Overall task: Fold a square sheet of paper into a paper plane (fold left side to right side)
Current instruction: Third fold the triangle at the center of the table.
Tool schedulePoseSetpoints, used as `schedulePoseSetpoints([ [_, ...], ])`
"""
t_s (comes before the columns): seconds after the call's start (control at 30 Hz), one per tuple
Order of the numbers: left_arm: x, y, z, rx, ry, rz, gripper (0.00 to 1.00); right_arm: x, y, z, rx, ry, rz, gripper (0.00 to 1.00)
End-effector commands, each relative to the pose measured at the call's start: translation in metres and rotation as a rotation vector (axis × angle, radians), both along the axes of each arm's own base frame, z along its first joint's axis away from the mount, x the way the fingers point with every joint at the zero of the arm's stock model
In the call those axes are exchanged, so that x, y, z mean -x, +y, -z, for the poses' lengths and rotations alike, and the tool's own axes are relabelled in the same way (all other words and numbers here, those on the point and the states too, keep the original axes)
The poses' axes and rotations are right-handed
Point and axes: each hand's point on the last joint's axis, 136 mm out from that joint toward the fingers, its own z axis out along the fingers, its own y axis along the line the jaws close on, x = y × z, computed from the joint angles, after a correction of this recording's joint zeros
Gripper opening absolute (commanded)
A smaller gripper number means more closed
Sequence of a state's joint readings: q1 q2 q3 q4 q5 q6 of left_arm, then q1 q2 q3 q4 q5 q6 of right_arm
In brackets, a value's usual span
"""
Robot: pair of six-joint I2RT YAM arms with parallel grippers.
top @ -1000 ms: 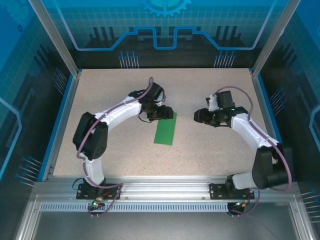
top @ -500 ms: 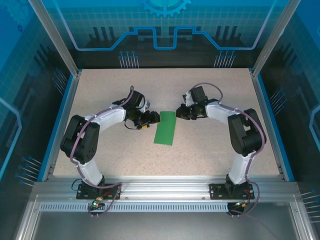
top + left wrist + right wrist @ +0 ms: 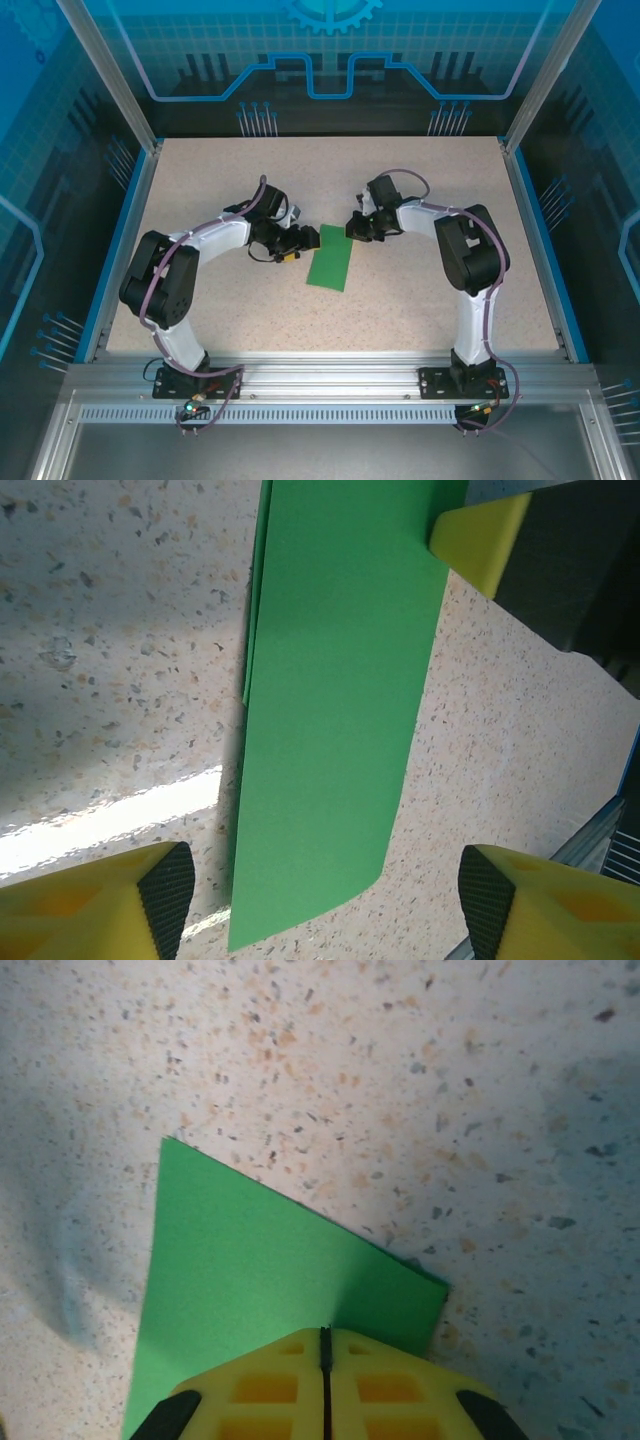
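Square sheet of paper [image 3: 332, 257]: folded to a narrow green strip, lying flat at the middle of the surface [image 3: 420, 300]. My left end effector [image 3: 297, 240], released with its fingers spread, sits at the strip's far left edge. My right end effector [image 3: 356, 227], clenched, has its tips over the far right corner.

Paper sheet [image 3: 332, 257] on table [image 3: 420, 290]; left end effector [image 3: 302, 240] left; right end effector [image 3: 352, 227] right

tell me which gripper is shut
The right gripper, closed tight at the far end of the green paper; the left gripper stands wide open.
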State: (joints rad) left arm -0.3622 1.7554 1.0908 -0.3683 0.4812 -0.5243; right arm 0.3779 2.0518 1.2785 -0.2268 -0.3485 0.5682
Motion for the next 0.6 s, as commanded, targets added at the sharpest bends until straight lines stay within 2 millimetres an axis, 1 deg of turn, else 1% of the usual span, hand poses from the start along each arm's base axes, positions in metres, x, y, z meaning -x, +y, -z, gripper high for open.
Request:
schedulePoseSetpoints([
  [0.0, 0.002, -0.001, 0.004, 0.024, 0.049, 0.010, 0.73, 0.004, 0.009, 0.008, 0.019, 0.015, -0.042, 0.07],
  [0.23, 0.001, -0.007, 0.010, 0.041, 0.081, 0.025, 0.72, 0.003, 0.011, 0.017, 0.047, 0.025, -0.107, 0.07],
  [0.57, 0.001, -0.018, 0.022, 0.085, 0.124, 0.044, 0.63, 0.007, 0.011, 0.018, 0.047, 0.027, -0.118, 0.07],
])
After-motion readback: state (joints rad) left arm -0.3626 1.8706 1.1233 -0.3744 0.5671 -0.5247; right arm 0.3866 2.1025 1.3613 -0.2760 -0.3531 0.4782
